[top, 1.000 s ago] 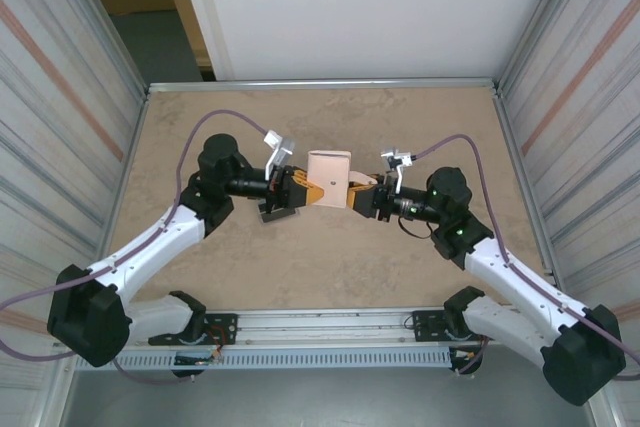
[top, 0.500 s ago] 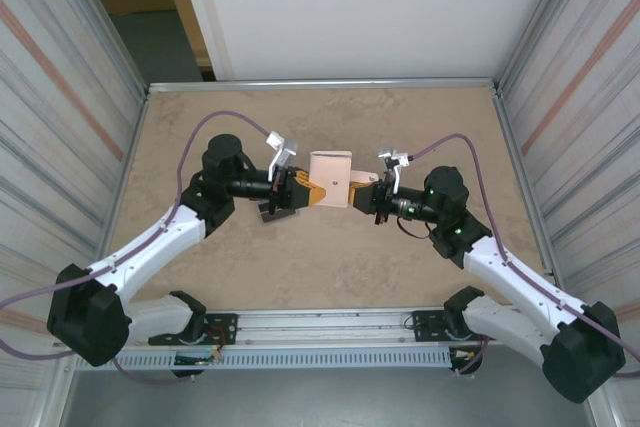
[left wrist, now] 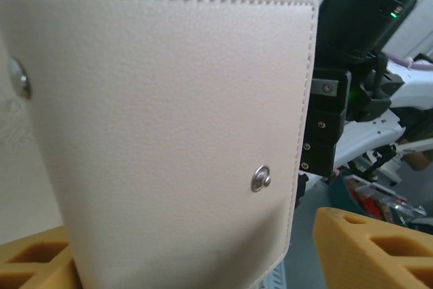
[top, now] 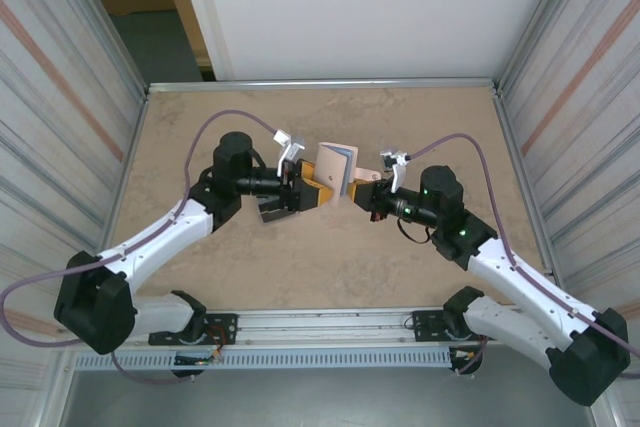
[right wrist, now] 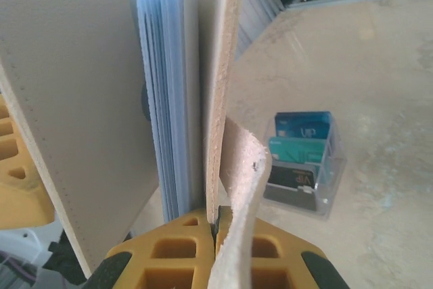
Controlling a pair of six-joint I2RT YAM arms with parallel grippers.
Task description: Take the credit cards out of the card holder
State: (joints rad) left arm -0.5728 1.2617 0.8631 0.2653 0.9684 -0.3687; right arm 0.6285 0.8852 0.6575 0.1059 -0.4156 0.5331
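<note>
card holder (top: 335,164) now tilted, fanned open | left tool (top: 314,191) now spread apart | right tool (top: 359,190) clamped on card holder

The card holder (left wrist: 169,133) is cut off at 10 and 6 o'clock. Print on the teal cards (right wrist: 300,148) at 4 o'clock is unreadable.

I can read hardly any word, number or brand anywhere. In my right wrist view, the cards in the clear case (right wrist: 301,157) on the table (right wrist: 385,65) bear small pale print, mostly too blurred to make out, but the dark one reads "VIP". The card holder (left wrist: 169,120) is plain beige, unlettered.
</note>
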